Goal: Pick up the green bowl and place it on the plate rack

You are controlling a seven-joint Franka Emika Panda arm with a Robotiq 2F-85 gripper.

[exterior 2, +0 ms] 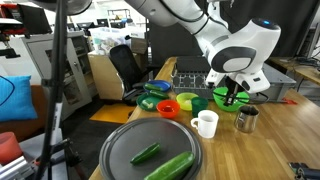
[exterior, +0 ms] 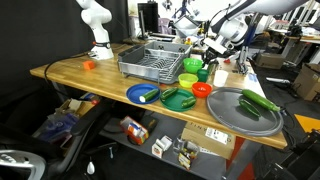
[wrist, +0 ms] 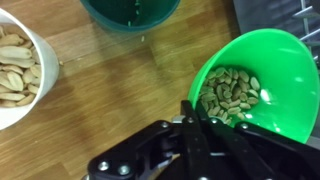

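The green bowl (wrist: 250, 85) is bright lime green and holds pale nuts. In the wrist view it fills the right side, and my gripper (wrist: 195, 118) is shut on its near rim. In an exterior view the gripper (exterior 2: 232, 93) hangs over the same bowl (exterior 2: 222, 99) near the middle of the wooden table. I cannot tell whether the bowl is off the table. The grey plate rack (exterior: 155, 58) stands at the back of the table, left of the gripper (exterior: 209, 62); it also shows in an exterior view (exterior 2: 188, 72) behind the bowls.
A white container of nuts (wrist: 18, 65) and a dark green round container (wrist: 130, 10) sit close by. A white mug (exterior 2: 205, 123), a metal cup (exterior 2: 247, 119), a red-orange bowl (exterior 2: 168, 107), a paler green bowl (exterior 2: 190, 100), a blue plate (exterior: 143, 93) and a round grey tray (exterior: 245, 112) with cucumbers surround it.
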